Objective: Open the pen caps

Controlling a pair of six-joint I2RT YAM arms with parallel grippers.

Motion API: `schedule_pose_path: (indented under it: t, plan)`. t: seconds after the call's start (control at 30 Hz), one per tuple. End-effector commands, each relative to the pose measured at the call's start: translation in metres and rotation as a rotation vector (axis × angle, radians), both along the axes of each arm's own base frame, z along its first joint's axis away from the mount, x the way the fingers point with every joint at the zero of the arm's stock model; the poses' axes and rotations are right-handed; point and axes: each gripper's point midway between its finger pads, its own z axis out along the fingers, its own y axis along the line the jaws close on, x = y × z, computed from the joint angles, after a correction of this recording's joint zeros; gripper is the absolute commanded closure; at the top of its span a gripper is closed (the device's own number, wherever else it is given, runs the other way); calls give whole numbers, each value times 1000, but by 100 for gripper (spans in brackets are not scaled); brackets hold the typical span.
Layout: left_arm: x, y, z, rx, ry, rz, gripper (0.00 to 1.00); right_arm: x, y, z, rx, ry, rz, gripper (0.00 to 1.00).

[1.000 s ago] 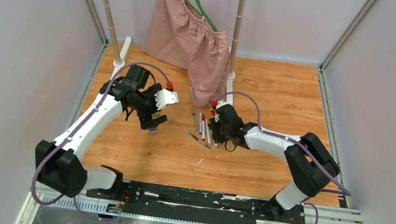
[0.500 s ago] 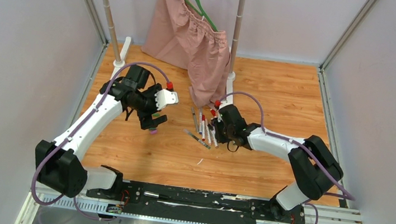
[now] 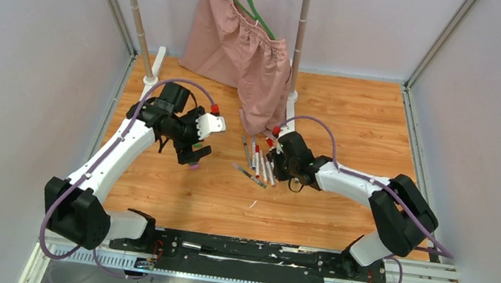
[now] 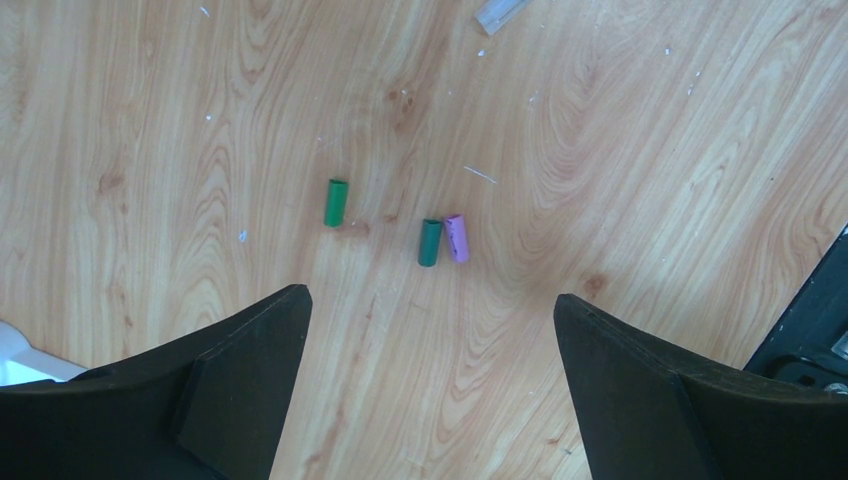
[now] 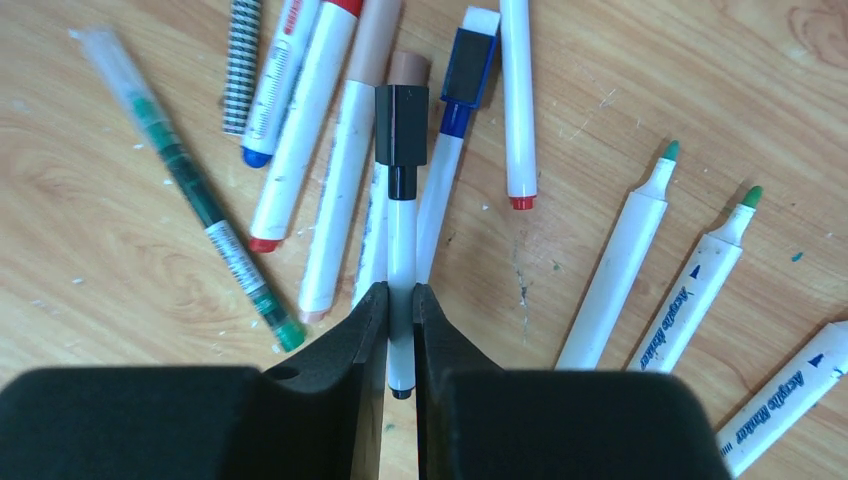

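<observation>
Right gripper (image 5: pixel 401 295) clenched on white barrel of whiteboard marker (image 5: pixel 401 240) in pen pile (image 3: pixel 256 158), grip low, likely to leave black cap (image 5: pixel 401 125) free for pulling. Left gripper (image 4: pixel 430 300) released, well left of pen pile, above two loose green caps (image 4: pixel 336 202) and pink cap (image 4: pixel 456 238)

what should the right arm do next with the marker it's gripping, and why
Probably lift the black-capped marker clear of the other pens. The right gripper is pinched on its white barrel, the cap is on, and the left gripper hangs open over loose caps, free to pull it.
</observation>
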Motion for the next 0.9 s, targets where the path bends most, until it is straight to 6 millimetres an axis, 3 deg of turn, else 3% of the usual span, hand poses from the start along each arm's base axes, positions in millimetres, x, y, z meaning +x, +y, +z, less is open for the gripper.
schedule_pose_path:
  t: [0.0, 0.17, 0.33, 0.57, 0.73, 0.87]
  plan:
    - [-10, -6, 8, -22, -14, -52, 3, -4, 4, 31, 73, -12, 10, 98]
    - [-21, -24, 38, -109, -122, -176, 3, -15, 20, 73, 183, -7, 69, 99]
    - [-51, -47, 72, -127, -344, -440, 3, -48, 61, 120, 399, 93, 274, 100]
    - [-69, -63, 77, 10, -542, -724, 7, -90, 107, 174, 613, 277, 520, 100]
    - [-69, -70, 76, 70, -593, -820, 7, -104, 125, 190, 658, 344, 606, 100]
    - [-67, -73, 71, 105, -591, -852, 9, -110, 136, 191, 665, 388, 644, 100]
